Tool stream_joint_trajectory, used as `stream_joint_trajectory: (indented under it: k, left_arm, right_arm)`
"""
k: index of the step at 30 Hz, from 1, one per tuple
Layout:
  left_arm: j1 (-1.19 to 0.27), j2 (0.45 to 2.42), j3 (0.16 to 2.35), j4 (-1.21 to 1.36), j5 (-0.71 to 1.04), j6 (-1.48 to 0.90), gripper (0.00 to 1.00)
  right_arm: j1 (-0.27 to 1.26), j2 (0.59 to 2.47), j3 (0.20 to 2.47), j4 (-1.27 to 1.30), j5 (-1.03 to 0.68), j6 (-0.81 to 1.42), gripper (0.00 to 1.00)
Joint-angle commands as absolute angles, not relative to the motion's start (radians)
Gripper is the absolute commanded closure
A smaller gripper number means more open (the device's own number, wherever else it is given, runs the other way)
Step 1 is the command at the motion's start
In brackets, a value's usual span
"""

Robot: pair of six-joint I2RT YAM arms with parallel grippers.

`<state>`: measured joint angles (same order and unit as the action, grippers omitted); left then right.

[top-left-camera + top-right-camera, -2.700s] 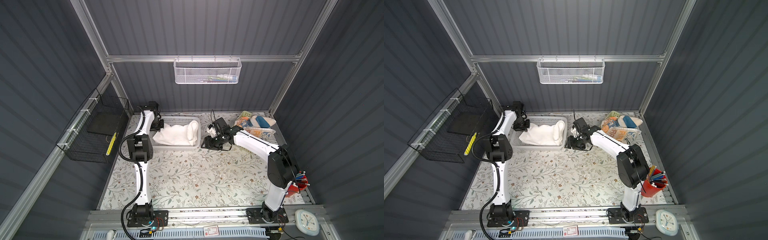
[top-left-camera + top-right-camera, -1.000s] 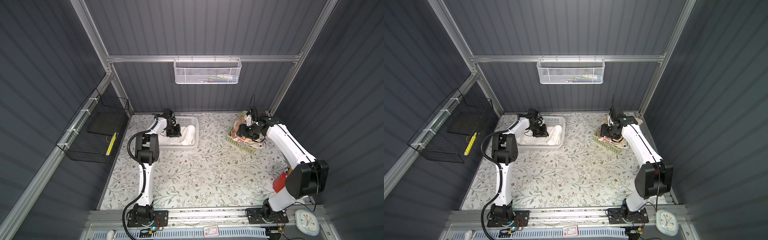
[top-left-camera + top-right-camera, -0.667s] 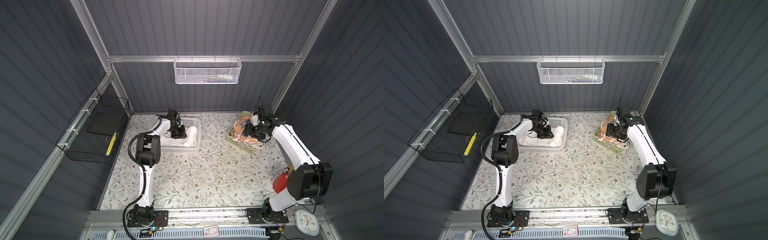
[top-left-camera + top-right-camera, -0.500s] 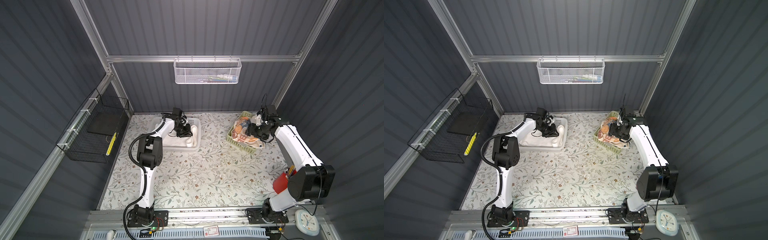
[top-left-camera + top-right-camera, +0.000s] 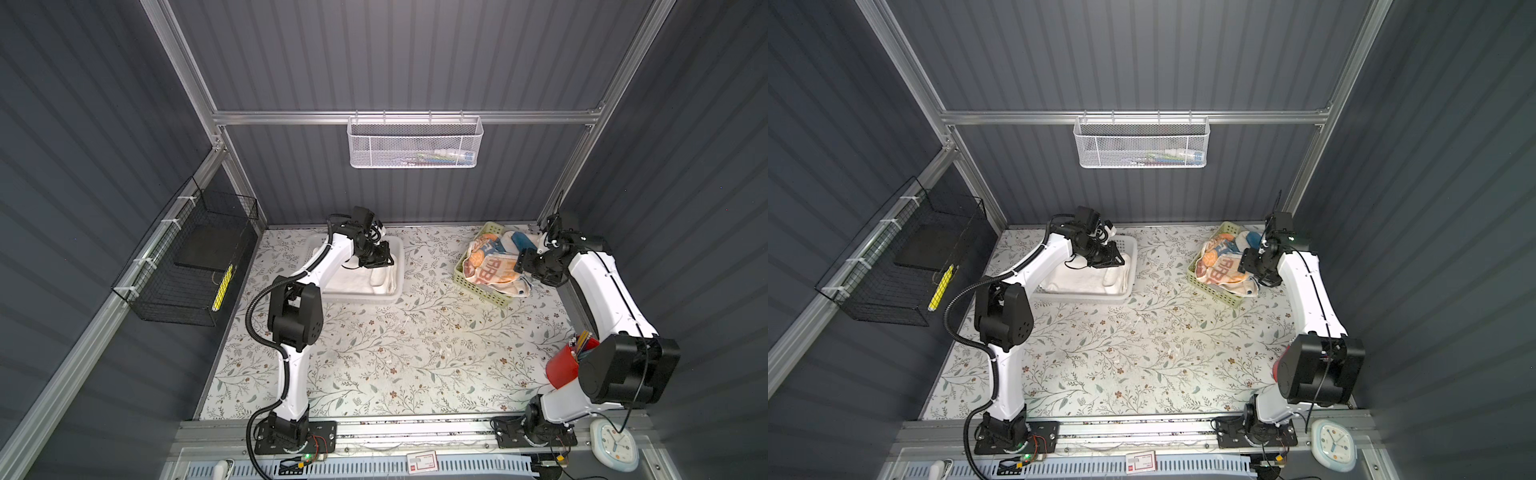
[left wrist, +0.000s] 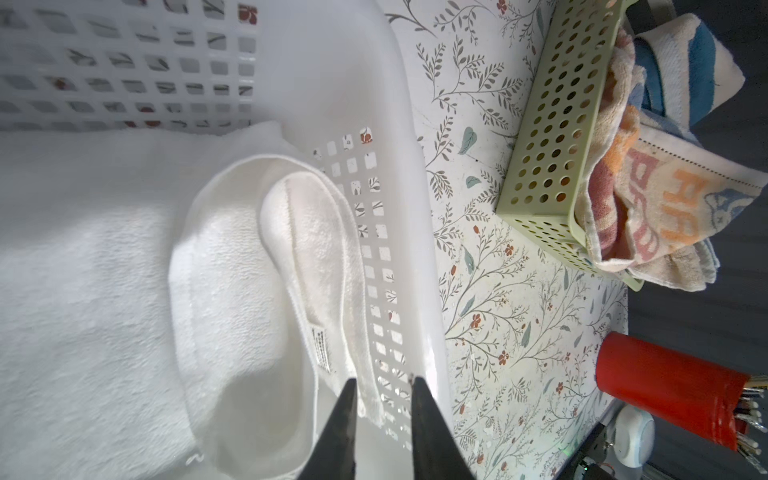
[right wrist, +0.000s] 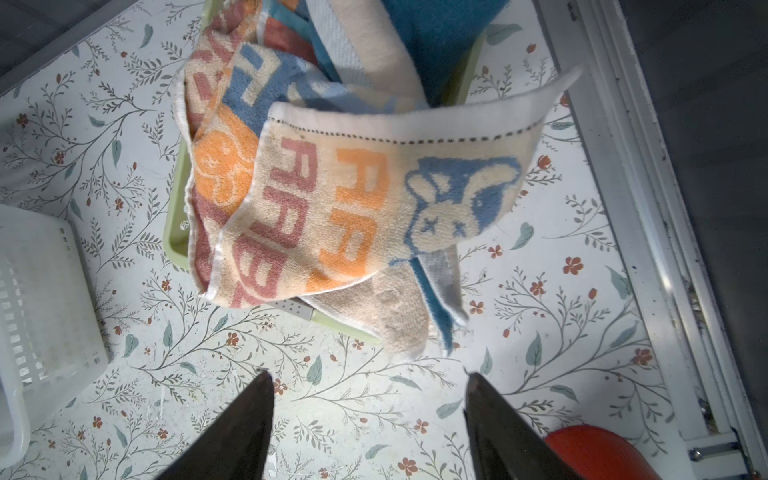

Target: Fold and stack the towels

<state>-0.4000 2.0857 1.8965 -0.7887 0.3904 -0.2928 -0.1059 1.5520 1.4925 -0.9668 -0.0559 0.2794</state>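
Note:
A plain white towel [image 5: 353, 279] [image 5: 1084, 279] [image 6: 124, 270] lies folded in a white plastic basket [image 5: 400, 266] [image 6: 411, 208] at the back left. My left gripper [image 5: 380, 262] [image 5: 1115, 259] [image 6: 382, 380] hovers over the towel's right end, jaws narrowly open, with the towel's hem corner lying in the basket below the tips. Several crumpled towels fill a green basket [image 5: 478, 287] [image 7: 172, 232] at the back right. On top lies an orange-blue lettered towel [image 5: 494, 268] [image 5: 1221, 268] [image 7: 353, 199]. My right gripper [image 5: 521, 264] [image 5: 1244, 262] [image 7: 368, 374] stands wide open and empty just beside that towel's overhanging edge.
A red pencil cup [image 5: 563, 368] [image 6: 665, 386] stands at the right edge by my right arm's base. A black wire basket [image 5: 187, 257] hangs on the left wall and a white mesh basket [image 5: 415, 141] on the back wall. A flowered covering [image 5: 415, 345] spans the table.
My left gripper moved right across the white basket and its jaws parted slightly. My right gripper swung from the table's middle to the green basket and opened wider.

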Motion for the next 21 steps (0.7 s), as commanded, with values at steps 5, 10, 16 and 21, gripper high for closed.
stream_joint_trajectory:
  k: [5, 10, 16, 21]
  left_arm:
    - [-0.59, 1.994, 1.807, -0.801, 0.282, -0.221, 0.76]
    - [-0.73, 2.048, 1.773, -0.763, 0.268, -0.231, 0.76]
    - [-0.766, 2.147, 1.767, -0.763, 0.242, -0.21, 0.75]
    - [-0.75, 2.211, 1.817, -0.833, 0.107, -0.127, 0.76]
  right_arm:
    - [-0.161, 1.648, 1.565, -0.982, -0.007, 0.287, 0.26]
    - [-0.206, 1.723, 1.627, -0.979, -0.004, 0.294, 0.25]
    - [-0.216, 1.816, 1.698, -0.943, -0.04, 0.282, 0.27]
    - [-0.214, 1.867, 1.762, -0.935, -0.05, 0.257, 0.47]
